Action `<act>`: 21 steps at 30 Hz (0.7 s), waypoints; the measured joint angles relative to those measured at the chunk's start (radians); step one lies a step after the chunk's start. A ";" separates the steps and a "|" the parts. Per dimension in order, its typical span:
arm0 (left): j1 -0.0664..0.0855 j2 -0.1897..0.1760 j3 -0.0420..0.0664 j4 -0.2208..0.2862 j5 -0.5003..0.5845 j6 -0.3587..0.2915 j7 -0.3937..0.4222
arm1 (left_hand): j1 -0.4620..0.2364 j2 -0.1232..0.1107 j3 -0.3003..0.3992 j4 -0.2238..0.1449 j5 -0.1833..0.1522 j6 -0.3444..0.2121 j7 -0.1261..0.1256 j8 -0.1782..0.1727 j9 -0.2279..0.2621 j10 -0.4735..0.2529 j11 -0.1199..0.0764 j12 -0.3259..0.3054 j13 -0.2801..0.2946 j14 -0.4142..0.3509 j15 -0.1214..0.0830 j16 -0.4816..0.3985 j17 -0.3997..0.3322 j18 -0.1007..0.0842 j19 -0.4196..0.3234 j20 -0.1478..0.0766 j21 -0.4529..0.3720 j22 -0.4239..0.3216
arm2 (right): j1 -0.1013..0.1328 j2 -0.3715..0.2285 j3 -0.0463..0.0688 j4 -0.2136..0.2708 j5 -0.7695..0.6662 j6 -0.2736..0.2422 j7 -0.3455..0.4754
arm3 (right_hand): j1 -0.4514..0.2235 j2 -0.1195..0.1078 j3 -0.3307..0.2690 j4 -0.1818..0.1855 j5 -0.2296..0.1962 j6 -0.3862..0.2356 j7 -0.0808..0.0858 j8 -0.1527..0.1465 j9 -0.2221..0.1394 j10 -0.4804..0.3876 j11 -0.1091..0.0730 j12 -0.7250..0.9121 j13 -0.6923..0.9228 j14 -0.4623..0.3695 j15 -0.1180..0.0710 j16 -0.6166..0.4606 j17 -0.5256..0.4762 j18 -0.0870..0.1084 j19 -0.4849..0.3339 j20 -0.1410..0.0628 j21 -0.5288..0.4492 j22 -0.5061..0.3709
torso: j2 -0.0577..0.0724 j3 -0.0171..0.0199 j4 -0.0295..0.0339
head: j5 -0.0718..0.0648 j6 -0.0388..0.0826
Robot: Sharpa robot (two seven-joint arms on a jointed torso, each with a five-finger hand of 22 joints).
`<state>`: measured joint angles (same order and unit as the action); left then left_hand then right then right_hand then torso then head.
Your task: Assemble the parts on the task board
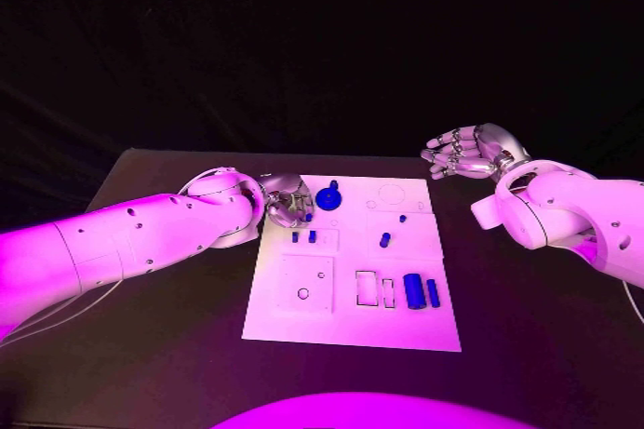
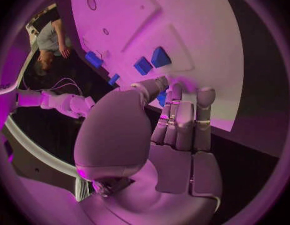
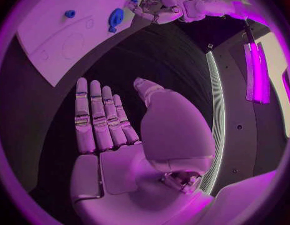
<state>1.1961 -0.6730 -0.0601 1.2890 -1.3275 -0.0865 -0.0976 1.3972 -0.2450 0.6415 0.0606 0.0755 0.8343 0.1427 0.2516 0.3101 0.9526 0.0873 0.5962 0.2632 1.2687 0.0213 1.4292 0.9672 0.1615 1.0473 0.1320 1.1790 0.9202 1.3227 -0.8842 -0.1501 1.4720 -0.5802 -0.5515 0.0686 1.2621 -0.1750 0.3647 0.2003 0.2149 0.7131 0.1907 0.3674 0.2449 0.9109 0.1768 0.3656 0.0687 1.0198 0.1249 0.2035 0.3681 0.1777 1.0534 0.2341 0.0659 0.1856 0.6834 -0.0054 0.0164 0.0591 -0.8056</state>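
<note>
Reaching in from the left edge of the task board (image 1: pixel 352 331), with the left hand (image 1: pixel 285 204) hovering over the board's far-left corner, fingers curled together close to a small blue piece (image 2: pixel 162 98); whether actually pinching that piece, cannot tell. Sitting just beside those fingers: a round blue disc (image 1: pixel 328 201), and nearer, a pair of short blue pegs (image 1: pixel 303 235). Lying further along the board: two small blue pegs (image 1: pixel 385 240) mid-board, then two blue bars (image 1: pixel 420 290) next to rectangular slots near the front.

Probably lining up a pick or seat at that corner; worth keeping the approach vertical, closing slowly, avoiding nudging the disc.

Waiting off the board's far-right corner: the right hand (image 1: pixel 464 152), fingers extended side by side, holding nothing.
</note>
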 measured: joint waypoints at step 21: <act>-0.002 -0.036 0.010 0.018 0.009 -0.019 0.008 | 0.000 0.000 0.008 -0.014 0.000 0.031 -0.016 -0.025 -0.020 -0.082 -0.025 0.231 0.146 0.064 -0.014 0.056 0.145 0.000 0.012 -0.012 0.008 0.019 | -0.002 -0.001 0.000 -0.004 0.000 0.000 0.001 | 0.000 0.000 0.000 0.000 0.000 0.000 0.000 0.000 0.000 0.004 0.004 -0.004 -0.001 0.004 0.004 0.000 -0.002 0.000 -0.004 0.004 0.000 -0.004 | 0.000 -0.0001 0.0000 | -0.003 0.001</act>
<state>1.1936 -0.7085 -0.0496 1.3074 -1.3189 -0.1055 -0.0896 1.3972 -0.2449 0.6499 0.0467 0.0756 0.8652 0.1268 0.2263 0.2905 0.8701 0.0627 0.8276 0.4097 1.3331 0.0071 1.4853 1.1127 0.1618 1.0595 0.1198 1.1871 0.9395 1.3207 -0.8851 -0.1501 1.4683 -0.5798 -0.5516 0.0691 1.2621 -0.1749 0.3647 0.2003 0.2149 0.7131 0.1907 0.3673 0.2450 0.9147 0.1805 0.3616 0.0674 1.0236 0.1287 0.2035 0.3662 0.1778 1.0498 0.2377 0.0659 0.1817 0.6836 -0.0055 0.0164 0.0557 -0.8044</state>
